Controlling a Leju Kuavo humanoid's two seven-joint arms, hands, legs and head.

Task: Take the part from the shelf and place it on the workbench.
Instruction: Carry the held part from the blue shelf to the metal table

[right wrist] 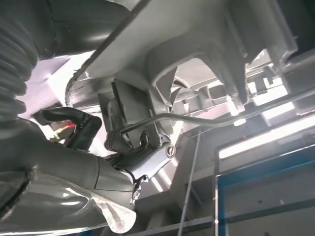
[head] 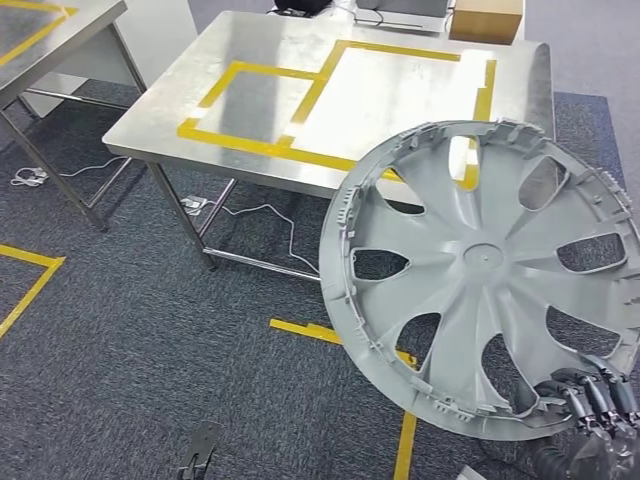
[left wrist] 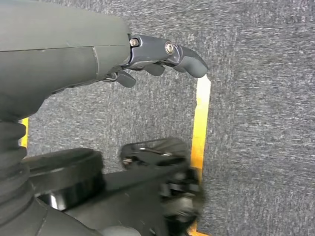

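The part is a large grey wheel cover (head: 483,270) with several spokes. It hangs tilted in the air at the right of the head view, over the carpet and overlapping the near right corner of the workbench. My right hand (head: 596,400) grips its lower rim from below, dark fingers hooked over the edge. In the right wrist view the fingers (right wrist: 122,142) clasp the cover's ribbed underside (right wrist: 185,44). The steel workbench (head: 249,100) with yellow tape rectangles stands ahead. My left hand (left wrist: 148,56) hangs over the carpet, fingers stretched out and holding nothing.
A second steel table (head: 53,40) stands at the upper left. A cardboard box (head: 487,18) sits at the workbench's far edge. White cables (head: 256,215) lie under the bench. Yellow tape lines (head: 302,330) mark the grey carpet.
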